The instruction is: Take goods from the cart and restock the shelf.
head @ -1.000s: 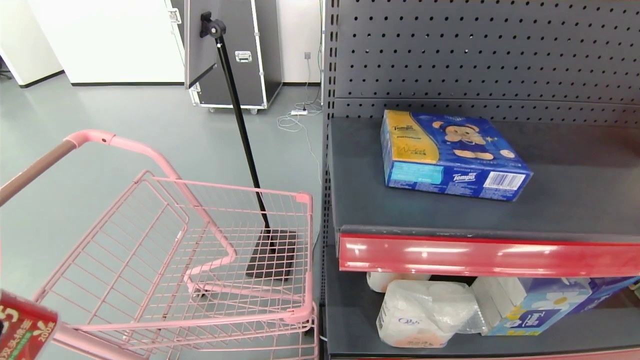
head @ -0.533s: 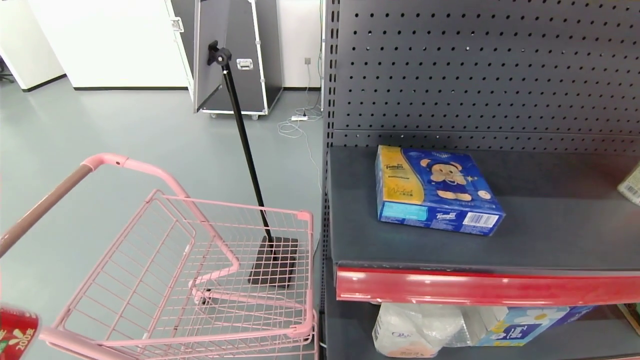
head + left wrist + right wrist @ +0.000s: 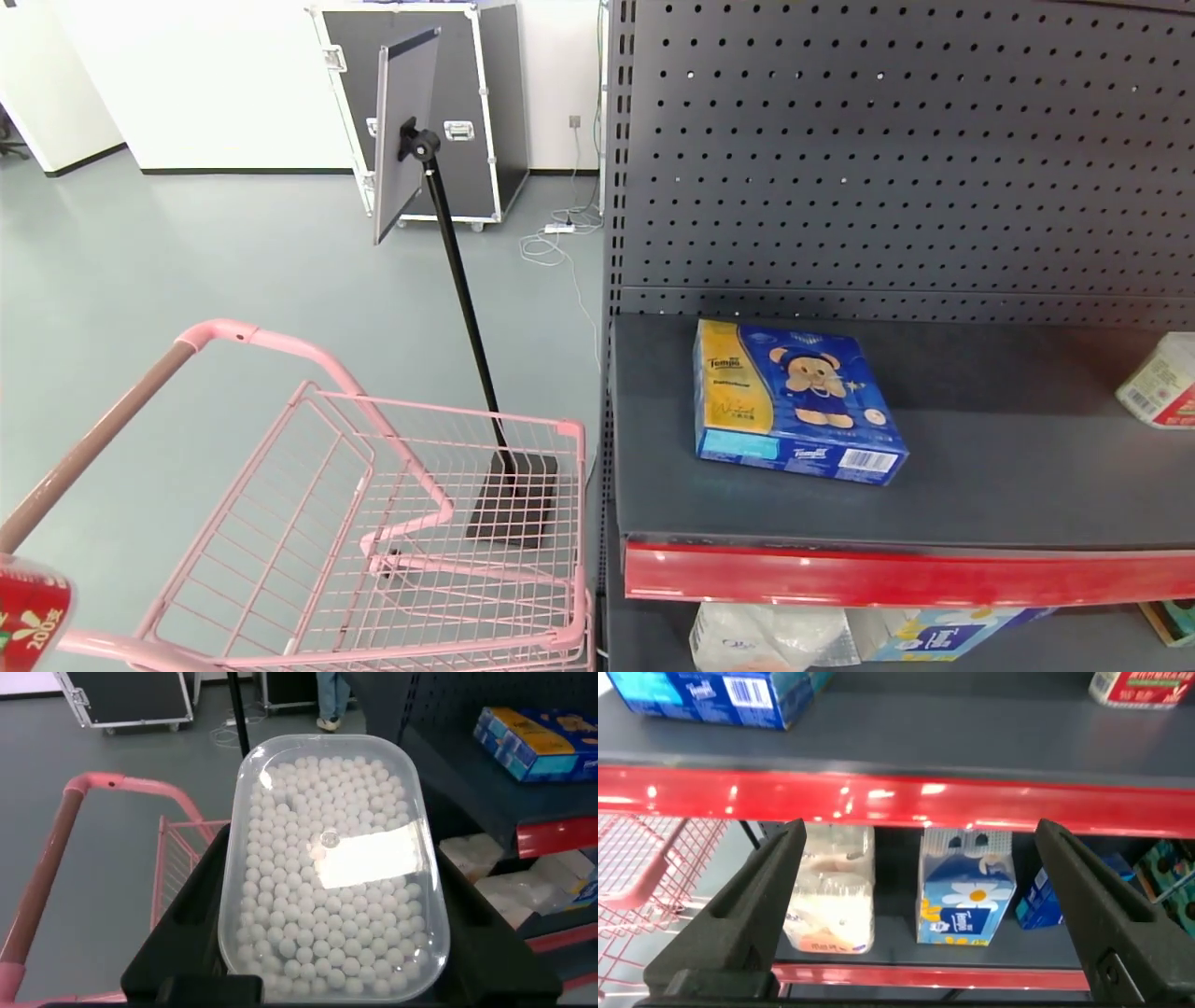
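Note:
My left gripper (image 3: 327, 863) is shut on a clear tub of small white balls (image 3: 329, 859), one black finger along each long side. The tub's red label (image 3: 28, 621) shows at the head view's lower left, beside the pink wire cart (image 3: 373, 523), whose basket holds nothing. A blue tissue box (image 3: 794, 411) lies flat on the grey shelf board (image 3: 980, 476). My right gripper (image 3: 920, 835) is open with its fingers wide apart. It faces the shelf's red front strip (image 3: 896, 793), with nothing between the fingers.
A white-and-red pack (image 3: 1162, 383) stands at the shelf's right end. Tissue packs (image 3: 831, 905) and a blue-and-white tissue box (image 3: 966, 896) fill the lower shelf. A sign on a black stand (image 3: 448, 243) is behind the cart, and a black flight case (image 3: 420, 103) farther back.
The head camera has moved: the shelf and cart sit lower in the picture, and the white-and-red pack has come into view. The tub stays at the lower left.

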